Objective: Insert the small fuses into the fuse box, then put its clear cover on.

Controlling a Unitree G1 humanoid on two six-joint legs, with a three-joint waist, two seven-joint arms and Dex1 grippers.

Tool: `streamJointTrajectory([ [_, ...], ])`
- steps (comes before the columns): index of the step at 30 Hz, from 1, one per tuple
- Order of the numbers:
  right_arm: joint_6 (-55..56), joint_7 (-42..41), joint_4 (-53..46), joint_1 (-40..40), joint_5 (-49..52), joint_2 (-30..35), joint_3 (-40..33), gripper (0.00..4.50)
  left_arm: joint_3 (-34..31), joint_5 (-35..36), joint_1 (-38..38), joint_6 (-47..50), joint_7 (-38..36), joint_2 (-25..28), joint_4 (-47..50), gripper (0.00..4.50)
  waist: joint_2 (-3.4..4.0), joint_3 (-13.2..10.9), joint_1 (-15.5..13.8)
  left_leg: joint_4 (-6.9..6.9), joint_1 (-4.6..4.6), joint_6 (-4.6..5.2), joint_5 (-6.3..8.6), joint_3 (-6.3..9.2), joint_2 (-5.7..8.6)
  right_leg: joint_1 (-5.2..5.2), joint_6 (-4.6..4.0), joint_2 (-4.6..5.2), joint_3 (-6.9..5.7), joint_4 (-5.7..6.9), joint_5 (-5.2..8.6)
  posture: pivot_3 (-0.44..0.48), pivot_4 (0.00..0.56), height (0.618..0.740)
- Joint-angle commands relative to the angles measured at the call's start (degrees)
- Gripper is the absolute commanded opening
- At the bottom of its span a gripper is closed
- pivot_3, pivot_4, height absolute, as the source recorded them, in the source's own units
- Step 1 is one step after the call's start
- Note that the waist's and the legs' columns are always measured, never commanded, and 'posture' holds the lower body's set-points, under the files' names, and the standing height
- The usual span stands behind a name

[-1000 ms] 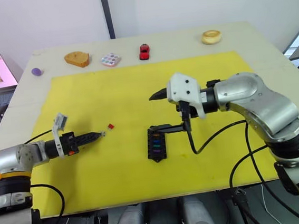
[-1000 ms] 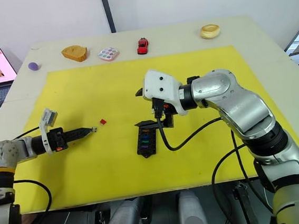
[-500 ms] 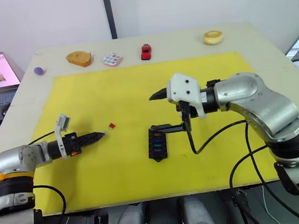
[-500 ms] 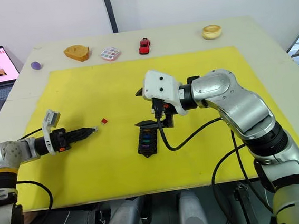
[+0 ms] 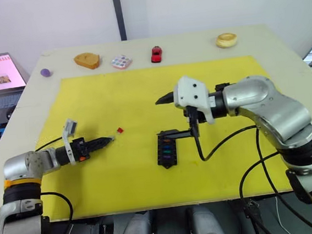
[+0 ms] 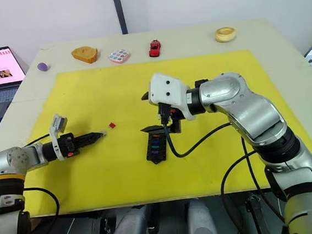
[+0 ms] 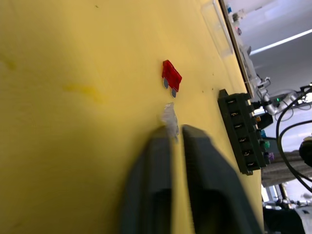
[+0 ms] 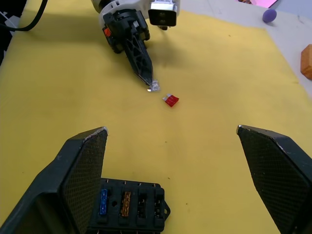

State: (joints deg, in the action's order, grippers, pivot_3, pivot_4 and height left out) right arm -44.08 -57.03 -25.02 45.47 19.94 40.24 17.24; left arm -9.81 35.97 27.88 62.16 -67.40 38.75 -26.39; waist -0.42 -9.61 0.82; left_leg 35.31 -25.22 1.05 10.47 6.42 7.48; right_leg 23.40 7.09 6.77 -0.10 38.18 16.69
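Left gripper (image 7: 175, 134) is pinched on a clear fuse (image 7: 169, 118) beside the red fuse (image 7: 171, 76) near the mat's left edge, likely for insertion; right gripper (image 8: 173, 134) is spread over the mid-mat fuse box (image 5: 164, 149).

left pincer (image 7: 173, 134) nearly closed, arm stretched low; right pincer (image 8: 178, 141) spread wide, arm bent inward.
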Motion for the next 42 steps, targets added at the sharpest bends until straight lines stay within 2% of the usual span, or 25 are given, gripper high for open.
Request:
streamJointTrajectory([
  [1,0.8,0.1,-1.6,0.6,0.0,-0.1,-0.8,4.50,1.5,-1.8,-1.7,0.0,1.7,-0.1,-2.0,0.06,0.03,0.0,0.0,-0.01,0.02,-0.01,0.00,0.00,-0.01,-0.02,0.00,0.00,0.00,0.01,0.00,0.000,0.150,0.740],
  [9,0.9,0.1,-1.3,0.7,-0.1,-0.2,-0.8,4.50,2.4,-2.7,-2.0,-1.5,0.9,1.3,-2.3,0.06,0.17,0.2,0.0,-0.05,0.05,-0.01,0.00,0.00,-0.01,-0.03,-0.01,-0.01,0.00,0.01,0.00,0.000,0.150,0.740],
  [15,1.0,-0.2,-1.3,0.8,-0.1,-0.1,-0.7,4.50,2.5,-1.5,-2.6,-3.0,-2.5,4.3,2.1,0.06,0.16,0.2,0.4,-0.11,0.05,-0.02,-0.01,0.00,-0.03,-0.02,-0.02,-0.02,0.01,0.00,0.01,0.000,0.150,0.740],
  [20,-0.4,-0.8,-1.1,1.1,1.2,-0.1,-1.2,4.50,3.3,0.6,-4.5,-4.2,-6.2,6.7,11.6,0.06,0.14,0.2,0.3,-0.15,-0.02,-0.03,-0.01,0.00,-0.04,0.05,-0.02,-0.02,0.02,-0.01,0.01,0.000,0.150,0.740],
  [25,-14.2,-3.1,-0.6,4.4,10.5,0.7,-4.2,4.50,5.9,1.0,-6.6,-9.7,-10.7,9.4,26.2,0.06,0.13,0.2,-0.1,-0.12,-0.08,-0.03,-0.01,0.01,-0.04,0.05,-0.03,0.00,0.01,-0.07,0.01,0.000,0.150,0.740],
  [30,-22.7,-5.8,0.1,8.0,17.1,3.4,-5.6,4.50,7.9,0.9,-4.0,-14.1,-13.3,10.5,34.5,0.06,0.11,0.1,-0.2,-0.10,-0.11,-0.01,0.02,0.04,-0.04,0.02,-0.04,0.02,-0.02,-0.16,0.01,0.000,0.150,0.740],
  [35,-29.0,-6.8,1.7,12.9,21.3,4.9,-6.0,4.50,10.5,1.6,8.0,-17.5,-13.1,7.2,37.7,0.06,0.06,0.1,-0.2,-0.08,-0.18,0.00,0.01,0.05,-0.04,0.07,-0.03,0.01,-0.06,-0.14,0.00,0.000,0.150,0.740],
  [39,-32.6,-3.2,5.0,17.4,22.0,2.2,-6.1,4.50,12.5,1.3,12.1,-19.0,-13.5,6.0,37.3,0.06,0.08,0.1,0.5,-0.11,-0.15,0.04,0.04,0.00,-0.03,0.05,-0.02,0.02,-0.04,-0.17,0.00,0.000,0.150,0.740],
  [42,-34.0,-1.5,5.3,19.0,22.5,1.4,-6.2,3.62,13.4,1.4,13.4,-19.3,-13.7,5.5,37.2,0.00,0.07,0.1,0.4,-0.17,-0.16,0.00,0.00,0.00,-0.06,0.12,-0.03,-0.02,-0.04,-0.13,0.01,0.000,0.150,0.740],
])
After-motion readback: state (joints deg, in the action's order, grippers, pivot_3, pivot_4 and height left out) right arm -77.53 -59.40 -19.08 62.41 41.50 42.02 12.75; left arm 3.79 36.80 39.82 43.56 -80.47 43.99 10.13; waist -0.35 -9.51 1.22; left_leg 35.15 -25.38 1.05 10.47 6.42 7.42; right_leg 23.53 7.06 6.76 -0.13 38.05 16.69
